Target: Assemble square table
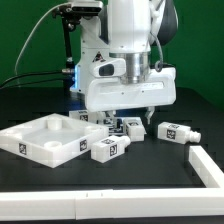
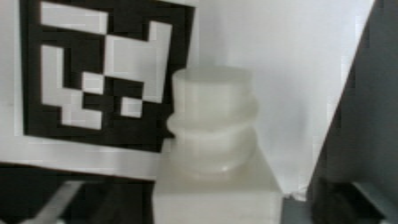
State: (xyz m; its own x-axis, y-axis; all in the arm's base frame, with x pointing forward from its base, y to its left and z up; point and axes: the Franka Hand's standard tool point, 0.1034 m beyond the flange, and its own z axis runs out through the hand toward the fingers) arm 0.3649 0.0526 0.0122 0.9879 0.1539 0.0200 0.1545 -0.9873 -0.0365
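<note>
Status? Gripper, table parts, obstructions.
Gripper low over leg cluster, partly open. Tabletop flat, no legs fitted. Cluster packed tight, may crowd the pick.

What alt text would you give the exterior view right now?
The arm's gripper hangs low over a cluster of white tagged legs on the black table. The square tabletop lies at the exterior view's left, one leg lies apart at its right, and a white bar edges the front.

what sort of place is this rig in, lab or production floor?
Most likely a robotics lab bench. A green backdrop curtain hangs behind the arm, the work surface is a black tabletop, and white furniture parts like the leg carry black-and-white marker tags.
</note>
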